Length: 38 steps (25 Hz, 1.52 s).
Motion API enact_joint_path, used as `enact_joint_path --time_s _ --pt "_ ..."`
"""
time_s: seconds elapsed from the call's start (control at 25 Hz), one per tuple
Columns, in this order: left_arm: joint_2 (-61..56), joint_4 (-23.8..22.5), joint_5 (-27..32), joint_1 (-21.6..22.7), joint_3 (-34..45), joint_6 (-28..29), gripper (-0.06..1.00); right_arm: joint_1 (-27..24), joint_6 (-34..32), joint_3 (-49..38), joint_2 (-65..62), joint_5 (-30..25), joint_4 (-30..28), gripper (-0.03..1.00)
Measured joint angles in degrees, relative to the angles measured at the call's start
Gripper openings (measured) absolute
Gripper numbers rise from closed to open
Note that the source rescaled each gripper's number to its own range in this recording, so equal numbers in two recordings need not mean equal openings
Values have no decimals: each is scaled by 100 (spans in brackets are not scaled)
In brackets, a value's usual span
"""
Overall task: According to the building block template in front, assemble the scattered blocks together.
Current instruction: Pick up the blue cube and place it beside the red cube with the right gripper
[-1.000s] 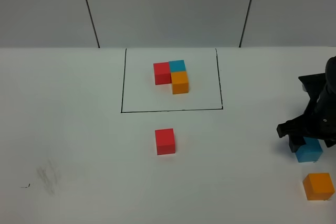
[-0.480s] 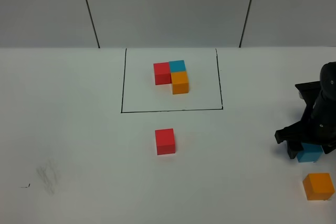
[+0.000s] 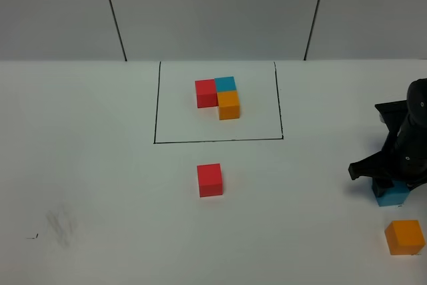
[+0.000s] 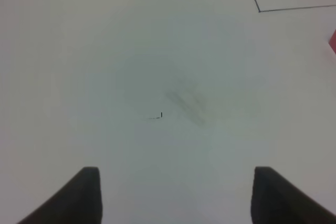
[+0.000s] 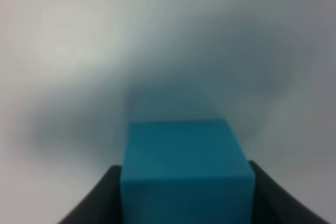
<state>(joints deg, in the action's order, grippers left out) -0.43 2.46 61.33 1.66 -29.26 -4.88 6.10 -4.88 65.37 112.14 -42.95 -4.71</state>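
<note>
Right gripper (image 3: 390, 183) clamped on the light blue cube (image 3: 393, 195) near the table's right edge. The orange cube (image 3: 404, 237) lies apart toward the near right corner, the red cube (image 3: 209, 179) mid-table. The template trio (image 3: 219, 93) sits inside the black outline (image 3: 155, 108) toward the far edge. Left gripper (image 4: 176, 198) spread wide above the tabletop's left side.
</note>
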Motion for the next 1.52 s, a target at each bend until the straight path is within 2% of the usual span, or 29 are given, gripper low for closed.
enact_joint_path --time_s 0.36,0.56,0.88,1.04,1.36,1.52 --pt "0 0 0 0 0 0 54 0 0 5 0 7 0 0" --pt "0 0 0 0 0 0 54 0 0 5 0 187 0 0" --pt "0 0 0 0 0 0 54 0 0 5 -64 88 0 0" --pt "0 0 0 0 0 0 54 0 25 48 -410 -322 0 0" --pt "0 0 0 0 0 0 54 0 322 453 -1113 -1753 19 0" --pt "0 0 0 0 0 0 54 0 406 595 -1414 -2194 190 0"
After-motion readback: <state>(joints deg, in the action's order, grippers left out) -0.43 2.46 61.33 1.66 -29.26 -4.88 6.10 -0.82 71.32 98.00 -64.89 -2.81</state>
